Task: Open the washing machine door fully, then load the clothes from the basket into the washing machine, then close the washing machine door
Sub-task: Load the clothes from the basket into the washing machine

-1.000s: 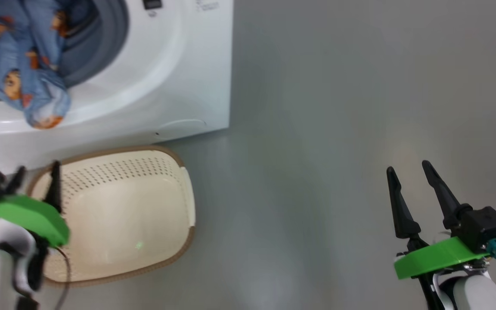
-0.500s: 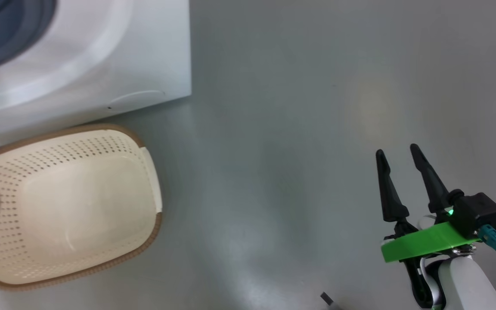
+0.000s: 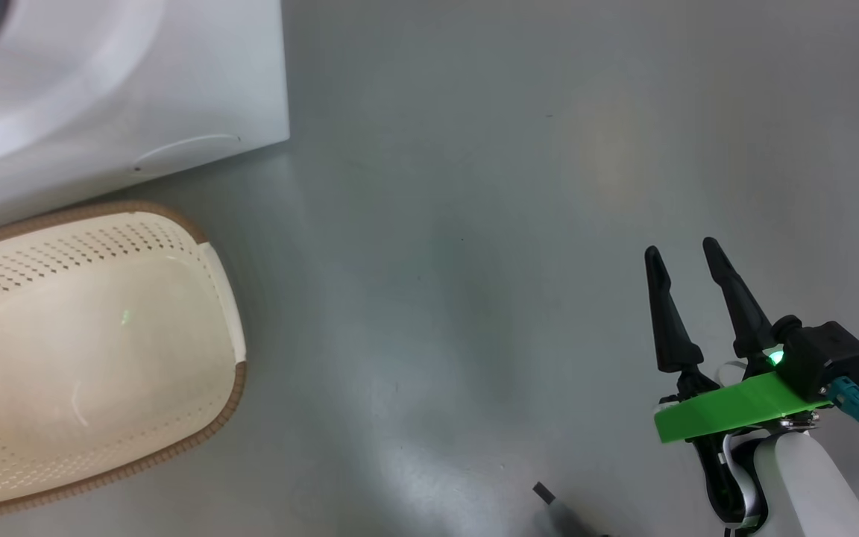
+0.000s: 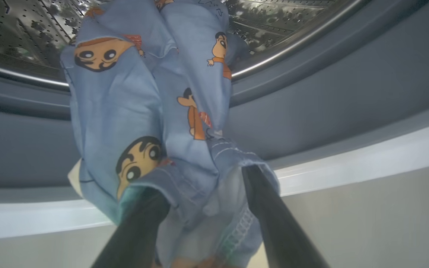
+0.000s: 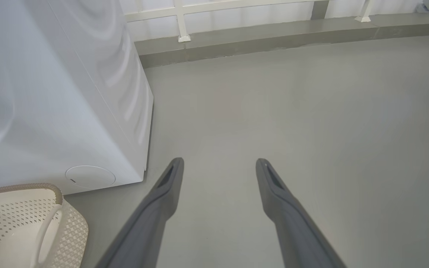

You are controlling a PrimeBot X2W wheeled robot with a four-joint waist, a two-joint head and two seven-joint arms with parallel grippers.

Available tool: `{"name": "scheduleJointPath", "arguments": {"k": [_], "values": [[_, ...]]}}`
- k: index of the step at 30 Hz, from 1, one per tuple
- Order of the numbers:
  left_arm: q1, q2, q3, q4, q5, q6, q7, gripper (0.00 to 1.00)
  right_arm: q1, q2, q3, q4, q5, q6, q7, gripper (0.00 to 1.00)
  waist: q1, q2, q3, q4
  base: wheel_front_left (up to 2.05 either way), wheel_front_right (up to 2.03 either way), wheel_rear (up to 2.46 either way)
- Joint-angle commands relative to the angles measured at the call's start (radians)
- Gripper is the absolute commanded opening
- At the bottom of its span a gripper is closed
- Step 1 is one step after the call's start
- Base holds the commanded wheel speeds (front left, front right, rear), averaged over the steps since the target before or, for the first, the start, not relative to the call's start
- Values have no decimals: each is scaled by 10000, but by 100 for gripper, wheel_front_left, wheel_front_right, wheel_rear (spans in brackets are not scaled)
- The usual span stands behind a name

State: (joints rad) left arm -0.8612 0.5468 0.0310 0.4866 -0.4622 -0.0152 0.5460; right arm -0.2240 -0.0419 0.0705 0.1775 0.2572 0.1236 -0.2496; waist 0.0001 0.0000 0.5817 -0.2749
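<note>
We see the clothes (image 4: pixel 125 111) hanging out of the mouth of the washing machine (image 4: pixel 348 156). The upper part lies inside on the perforated steel drum (image 4: pixel 292 18), the middle crosses the grey rubber gasket (image 4: pixel 348 85), and the lower end falls over the white front of the machine. The left gripper (image 4: pixel 199 184) is at this lower end. Its jaws are spread wide. The loose blue fabric bunches between them and covers the tip of one finger. It touches both fingers, but we do not see them pressing it.

In the head view the basket (image 3: pixel 236 388) stands on the grey floor (image 3: pixel 474 224), just beside the lower front edge of the washing machine (image 3: pixel 139 74) and near its front corner. Whether the two touch, we cannot tell. Inside the basket we see its bare cream bottom. The round service flap (image 3: pixel 187 149) is low on the machine's front, just beyond the basket's brown rim.

The right gripper (image 3: pixel 681 250) hangs over the open floor, well apart from the basket and from the machine. Its jaws are spread, and between them we see the floor. In the right wrist view the right gripper (image 5: pixel 220 162) also has its two fingers apart above the floor. There the washing machine (image 5: pixel 50 93) is to one side, and a corner of the basket (image 5: pixel 13 223) is below the service flap (image 5: pixel 89 176).
</note>
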Motion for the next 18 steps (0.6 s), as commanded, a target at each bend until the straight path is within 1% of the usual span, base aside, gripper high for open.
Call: {"name": "scheduleJointPath", "arguments": {"k": [1, 2, 6, 9, 14, 18], "values": [[-305, 591, 232, -203, 16, 98, 160, 5, -65, -84, 236, -241, 157, 71, -119, 100, -1, 0, 72, -47, 0, 0, 0], [-395, 629, 181, -200, 73, 148, 248, 0, -67, -84, 227, -261, 168, 71, -120, 100, -1, 0, 107, -39, 0, 0, 0], [-707, 708, 38, -243, 158, 250, 544, 0, -87, -84, 212, -296, 233, 71, -120, 100, -1, 0, 188, -21, 0, 0, 0], [-963, 798, 21, -360, 182, 244, 478, 0, -117, -84, 188, -306, 268, 71, -121, 100, -1, 0, 253, -2, 0, 0, 0], [-1345, 936, 157, -600, 245, 359, -105, 0, -271, -84, 315, -346, 356, 71, -121, 100, -1, 0, 479, -78, 0, 0, 0], [-1593, 1194, 200, -689, 428, 366, -613, 0, -395, -84, 451, -410, 380, 71, -121, 100, -1, 0, 797, -264, 0, 0, 0]]}}
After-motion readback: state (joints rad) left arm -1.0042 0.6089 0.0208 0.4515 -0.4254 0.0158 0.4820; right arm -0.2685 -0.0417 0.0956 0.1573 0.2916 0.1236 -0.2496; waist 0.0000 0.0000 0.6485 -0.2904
